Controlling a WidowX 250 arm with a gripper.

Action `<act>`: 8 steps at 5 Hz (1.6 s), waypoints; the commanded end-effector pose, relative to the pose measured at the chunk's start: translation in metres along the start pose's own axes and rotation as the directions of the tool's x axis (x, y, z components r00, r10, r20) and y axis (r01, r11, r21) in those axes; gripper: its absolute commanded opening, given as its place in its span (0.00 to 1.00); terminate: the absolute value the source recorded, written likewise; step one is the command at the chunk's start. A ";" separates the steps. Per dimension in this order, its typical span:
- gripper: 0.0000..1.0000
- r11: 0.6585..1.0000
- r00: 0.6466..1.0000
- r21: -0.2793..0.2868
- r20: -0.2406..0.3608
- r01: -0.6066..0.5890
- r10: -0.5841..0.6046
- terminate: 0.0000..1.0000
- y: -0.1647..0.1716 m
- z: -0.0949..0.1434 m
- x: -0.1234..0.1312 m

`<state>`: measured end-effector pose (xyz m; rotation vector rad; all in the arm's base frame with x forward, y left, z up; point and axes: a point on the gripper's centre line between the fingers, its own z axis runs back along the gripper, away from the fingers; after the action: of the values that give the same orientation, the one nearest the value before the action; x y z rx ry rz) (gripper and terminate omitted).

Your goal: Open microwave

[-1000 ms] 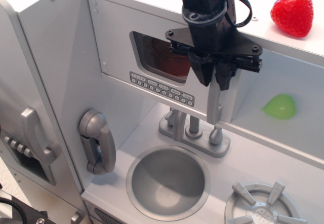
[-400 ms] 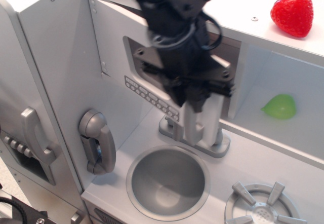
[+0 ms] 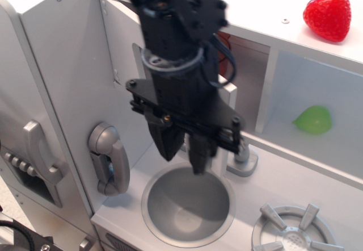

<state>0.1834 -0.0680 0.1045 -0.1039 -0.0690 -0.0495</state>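
Swinging out toward the camera, the microwave (image 3: 122, 46) door sits mostly hidden behind the gripper (image 3: 182, 153), so its bar handle's upright axis lies behind and above the fingertips. Fingers look slightly apart, gripping nothing I can see. Sink basin (image 3: 188, 204) directly below, telephone handset (image 3: 109, 159) left, faucet base (image 3: 243, 160) right.

Microwave (image 3: 122, 41): grey toy-kitchen compartment set high in the unit, under the white top shelf. Door found swung well outward on its left-side hinge, standing at a steep angle to the cabinet face. Only a flat grey strip of the door near the hinge and its free edge right of the gripper are visible; window, button strip and bar handle are hidden. Opened cavity shows a pale grey interior wall.
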 end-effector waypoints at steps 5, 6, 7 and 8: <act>1.00 0.990 0.986 -0.140 0.165 -0.009 0.033 0.00 -0.054 0.022 0.091; 1.00 0.993 0.984 -0.114 0.172 -0.016 0.036 0.00 -0.027 0.024 0.088; 1.00 0.995 0.987 -0.097 0.160 -0.019 0.034 0.00 0.010 0.016 0.066; 1.00 0.997 0.989 -0.072 0.137 -0.037 0.047 0.00 0.039 0.014 0.039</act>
<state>0.2183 -0.0282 0.0977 -0.1777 -0.1658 -0.0003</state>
